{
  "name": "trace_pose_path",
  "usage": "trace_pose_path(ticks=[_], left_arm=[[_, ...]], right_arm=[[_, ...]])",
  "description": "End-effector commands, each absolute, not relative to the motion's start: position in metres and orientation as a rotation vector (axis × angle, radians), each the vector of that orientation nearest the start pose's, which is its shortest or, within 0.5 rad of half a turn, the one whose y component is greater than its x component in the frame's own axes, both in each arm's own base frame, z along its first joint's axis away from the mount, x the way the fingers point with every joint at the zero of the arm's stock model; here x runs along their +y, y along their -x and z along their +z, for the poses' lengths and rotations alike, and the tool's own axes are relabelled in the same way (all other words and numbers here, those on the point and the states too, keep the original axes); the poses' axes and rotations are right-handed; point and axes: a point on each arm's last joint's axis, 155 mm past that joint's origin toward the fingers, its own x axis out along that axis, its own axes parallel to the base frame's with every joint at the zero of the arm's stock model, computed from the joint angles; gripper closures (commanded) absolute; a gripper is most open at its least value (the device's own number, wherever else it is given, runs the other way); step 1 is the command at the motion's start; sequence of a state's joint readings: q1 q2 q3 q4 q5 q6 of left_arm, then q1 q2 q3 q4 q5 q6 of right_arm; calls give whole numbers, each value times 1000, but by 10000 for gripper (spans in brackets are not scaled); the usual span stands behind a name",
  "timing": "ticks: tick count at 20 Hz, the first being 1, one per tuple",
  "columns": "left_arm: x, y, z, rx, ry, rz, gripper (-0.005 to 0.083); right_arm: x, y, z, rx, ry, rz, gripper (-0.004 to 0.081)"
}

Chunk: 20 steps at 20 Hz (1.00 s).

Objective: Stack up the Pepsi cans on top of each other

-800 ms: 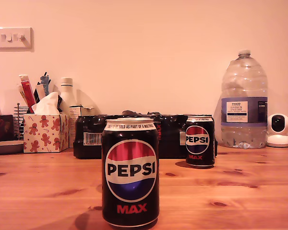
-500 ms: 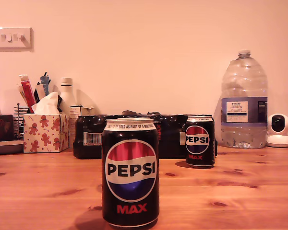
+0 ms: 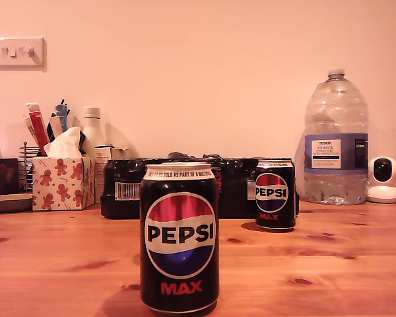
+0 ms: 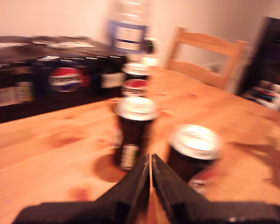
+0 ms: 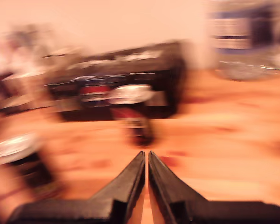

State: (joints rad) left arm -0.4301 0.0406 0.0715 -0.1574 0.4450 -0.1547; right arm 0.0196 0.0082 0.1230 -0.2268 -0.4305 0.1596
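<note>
My first gripper [image 4: 150,165] has its jaws pressed together on nothing, hovering above the table [image 4: 46,140] just short of a can [image 4: 133,133] that stands upright; a second can [image 4: 192,151] stands just beside that one, and a third can [image 4: 136,79] stands farther off, near the multipack [image 4: 51,84]. Beyond the multipack rises the water bottle [image 4: 128,28], and a chair [image 4: 205,56] stands at the table's far edge. My second gripper [image 5: 146,163] is also closed and empty, above bare wood; its view is heavily blurred, showing one can in front of the multipack and another close by the camera. In the exterior view no arm shows: one can stands close to the camera in front of the multipack, another stands just before the multipack's end nearer the water bottle, all upright on the table, none stacked. A tissue box [image 3: 63,181] sits beside the multipack's other end
</note>
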Motion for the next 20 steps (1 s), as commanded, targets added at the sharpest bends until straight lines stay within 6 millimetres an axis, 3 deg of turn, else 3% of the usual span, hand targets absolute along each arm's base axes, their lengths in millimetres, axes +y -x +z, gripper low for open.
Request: trace_pose_path(ticks=[1, 4, 6, 7, 9, 10, 11, 20], left_arm=[[-175, -172, 148, 206, 145, -897, 794], [-186, -159, 146, 218, 138, -964, 762], [-194, -151, 141, 237, 133, -1012, 674], [-198, -146, 140, 245, 129, -1038, 542], [-209, -136, 144, 226, 126, -1098, 176], [-212, -136, 145, 218, 123, -1100, 49], [-215, -135, 147, 209, 119, -1102, -17], [-236, -146, 136, 210, 34, -1083, -19]], right_arm=[[99, -217, 165, 146, -179, 534, 783], [118, -207, 165, 156, -174, 625, 783], [126, -203, 165, 160, -171, 664, 783], [129, -201, 165, 162, -170, 678, 783], [130, -201, 164, 164, -168, 675, 783], [130, -201, 163, 167, -167, 672, 783], [129, -201, 162, 173, -167, 666, 783], [130, -201, 160, 182, -167, 665, 783]])
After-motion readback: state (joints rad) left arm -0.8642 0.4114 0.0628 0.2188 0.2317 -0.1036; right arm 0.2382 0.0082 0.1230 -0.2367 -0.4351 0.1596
